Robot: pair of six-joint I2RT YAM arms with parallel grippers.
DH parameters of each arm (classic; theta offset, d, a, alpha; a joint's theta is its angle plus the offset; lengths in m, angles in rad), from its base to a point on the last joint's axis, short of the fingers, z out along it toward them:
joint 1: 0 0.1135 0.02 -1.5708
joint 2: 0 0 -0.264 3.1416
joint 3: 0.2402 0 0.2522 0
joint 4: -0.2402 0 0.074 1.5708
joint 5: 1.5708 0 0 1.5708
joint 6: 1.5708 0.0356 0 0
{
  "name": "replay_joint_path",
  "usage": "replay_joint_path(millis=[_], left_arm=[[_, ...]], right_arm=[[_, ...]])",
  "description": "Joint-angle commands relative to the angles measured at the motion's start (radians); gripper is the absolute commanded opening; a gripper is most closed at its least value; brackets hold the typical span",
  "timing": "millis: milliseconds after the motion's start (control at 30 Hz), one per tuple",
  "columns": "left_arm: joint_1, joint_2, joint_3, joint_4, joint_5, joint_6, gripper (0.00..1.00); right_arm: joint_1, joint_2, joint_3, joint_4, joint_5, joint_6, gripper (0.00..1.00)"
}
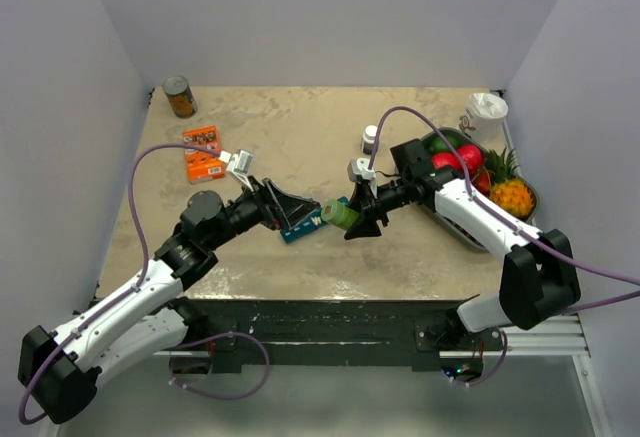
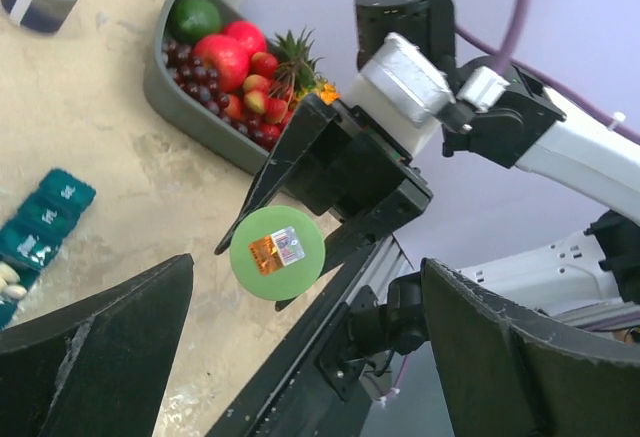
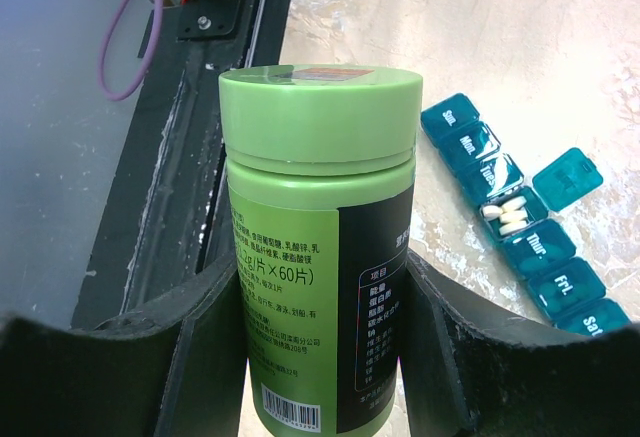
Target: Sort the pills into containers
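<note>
1. The right claw (image 1: 355, 212) grips a capped green bottle (image 3: 320, 207); the left claw (image 2: 300, 357) gapes wide, facing its lid.
2. The pill organiser (image 3: 548, 249) lies flat on the counter (image 1: 300, 127) between them, with white pills (image 3: 505, 214) in one open compartment.
3. It looks light, stiff and slippery, probably best pinched across its narrow sides.

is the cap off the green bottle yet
No, the green bottle in the right pincer has its cap sitting closed on top.

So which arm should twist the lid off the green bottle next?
Left. The left gripper is open, empty and pointed at the lid, while the right gripper is clamped around the bottle, so it should probably just hold steady.
</note>
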Motion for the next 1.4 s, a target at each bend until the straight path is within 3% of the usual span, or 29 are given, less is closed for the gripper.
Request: replay_joint_path(millis=[0, 300, 700, 1267, 1367], left_arm=[[-0.010, 0.037, 0.044, -0.042, -0.036, -0.098, 1.00], [-0.090, 0.132, 0.122, -0.158, -0.151, -0.175, 1.00], [-0.119, 0.160, 0.154, -0.159, -0.199, -0.248, 1.00], [-0.261, 0.326, 0.370, -0.417, -0.406, -0.290, 1.00], [-0.269, 0.332, 0.381, -0.438, -0.431, -0.278, 0.94]], right_arm=[[-0.003, -0.031, 0.044, 0.004, -0.007, -0.024, 0.00], [-0.003, -0.025, 0.042, 0.004, 0.007, -0.027, 0.00], [-0.002, -0.020, 0.041, 0.006, 0.012, -0.030, 0.00], [-0.002, -0.023, 0.041, 0.004, 0.015, -0.033, 0.00], [-0.002, -0.023, 0.042, 0.003, 0.015, -0.033, 0.00]])
